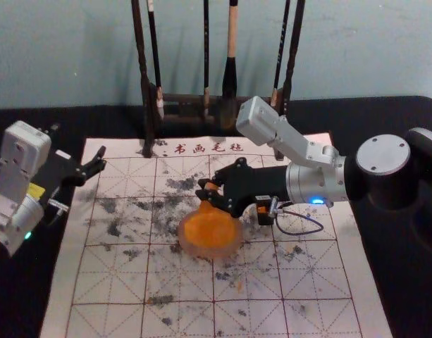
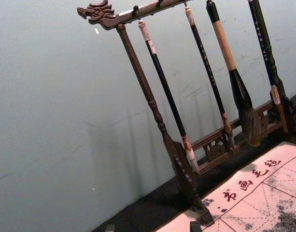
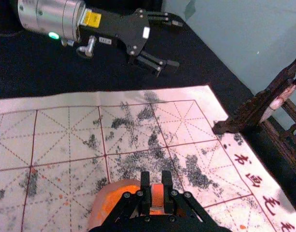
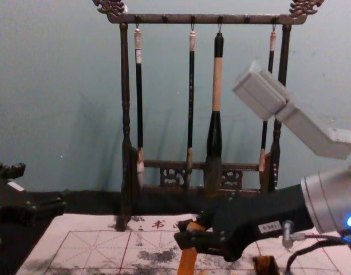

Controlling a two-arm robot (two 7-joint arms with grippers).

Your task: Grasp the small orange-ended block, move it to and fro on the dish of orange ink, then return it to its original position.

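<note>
Right hand [image 1: 202,189] slants over dish [image 1: 233,248], pinching orange block [image 3: 158,195].

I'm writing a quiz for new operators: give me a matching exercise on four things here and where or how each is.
1. Block
2. Dish
3. Brushes
4. Left end effector

A. Hanging from the rack
B. Open, near the left edge of the mat
C. Held by the right end effector
D. Holding orange ink

Pairs: 1-C, 2-D, 3-A, 4-B

Block [image 3: 157,195] in right end effector [image 1: 204,189] over dish [image 3: 96,210]
</note>
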